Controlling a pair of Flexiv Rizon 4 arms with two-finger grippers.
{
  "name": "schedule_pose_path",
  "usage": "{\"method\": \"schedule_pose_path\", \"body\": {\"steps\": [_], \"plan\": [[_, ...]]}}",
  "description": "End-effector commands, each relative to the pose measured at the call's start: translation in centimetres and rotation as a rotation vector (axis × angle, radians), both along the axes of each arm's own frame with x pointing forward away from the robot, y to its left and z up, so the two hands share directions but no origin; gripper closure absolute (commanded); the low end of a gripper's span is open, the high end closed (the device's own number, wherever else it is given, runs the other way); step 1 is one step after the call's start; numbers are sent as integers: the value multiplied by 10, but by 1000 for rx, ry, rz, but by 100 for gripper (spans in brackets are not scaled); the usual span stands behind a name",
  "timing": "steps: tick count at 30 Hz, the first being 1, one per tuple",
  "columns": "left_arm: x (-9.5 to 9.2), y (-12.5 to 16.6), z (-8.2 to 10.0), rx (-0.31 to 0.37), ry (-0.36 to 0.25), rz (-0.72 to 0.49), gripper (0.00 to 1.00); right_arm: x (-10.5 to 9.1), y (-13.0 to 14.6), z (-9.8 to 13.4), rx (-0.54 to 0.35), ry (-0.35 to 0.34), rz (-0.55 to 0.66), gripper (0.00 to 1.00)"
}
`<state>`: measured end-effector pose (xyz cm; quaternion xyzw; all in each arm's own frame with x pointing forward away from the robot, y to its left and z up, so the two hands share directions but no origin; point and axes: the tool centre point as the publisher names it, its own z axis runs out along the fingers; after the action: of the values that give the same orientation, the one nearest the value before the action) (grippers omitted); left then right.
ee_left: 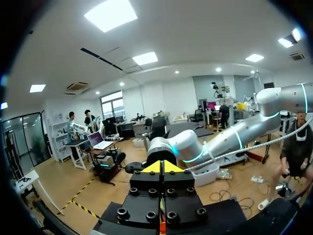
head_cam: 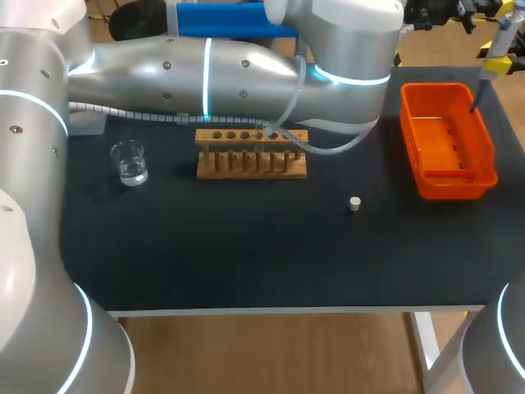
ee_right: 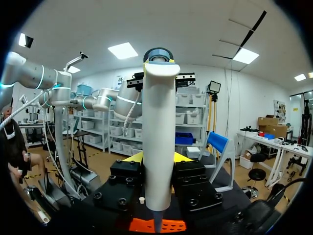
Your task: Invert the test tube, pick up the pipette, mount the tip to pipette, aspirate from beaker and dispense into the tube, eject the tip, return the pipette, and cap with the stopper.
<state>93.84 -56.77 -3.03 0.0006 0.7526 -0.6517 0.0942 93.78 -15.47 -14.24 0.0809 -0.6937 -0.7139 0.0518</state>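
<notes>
R gripper (ee_right: 157, 159) clamps pipette (ee_right: 159, 122) over bin (head_cam: 456, 188); rack (head_cam: 251, 153), beaker (head_cam: 130, 162), stopper (head_cam: 354, 203) on tbl (head_cam: 246, 254).

Silver arms (head_cam: 205, 66) bear glowing cyan rings; black, screw-studded left pincer (ee_left: 163, 167) has yellow tips.

Pipette (head_cam: 486, 82) top beyond view's edge

A: What is at upper centre?
B: A wooden rack (head_cam: 251, 153). The beaker (head_cam: 129, 162) stands left of it, apart. The stopper (head_cam: 354, 204) sits lower right of it, alone on the table (head_cam: 246, 254).
A: And upper right?
B: An orange bin (head_cam: 451, 185), with the pipette (head_cam: 486, 80) over its far right rim, tip down.
</notes>
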Motion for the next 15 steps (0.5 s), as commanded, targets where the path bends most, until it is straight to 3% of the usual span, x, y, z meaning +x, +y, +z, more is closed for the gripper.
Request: {"method": "schedule_pose_path", "body": {"steps": [1, 10, 15], "plan": [[-5, 4, -2, -47, 12, 22, 0, 1, -1, 1, -2, 0, 4, 100], [-14, 41, 0, 1, 49, -58, 0, 1, -1, 1, -2, 0, 4, 100], [-25, 69, 0, 42, 28, -49, 0, 1, -1, 1, -2, 0, 4, 100]]}}
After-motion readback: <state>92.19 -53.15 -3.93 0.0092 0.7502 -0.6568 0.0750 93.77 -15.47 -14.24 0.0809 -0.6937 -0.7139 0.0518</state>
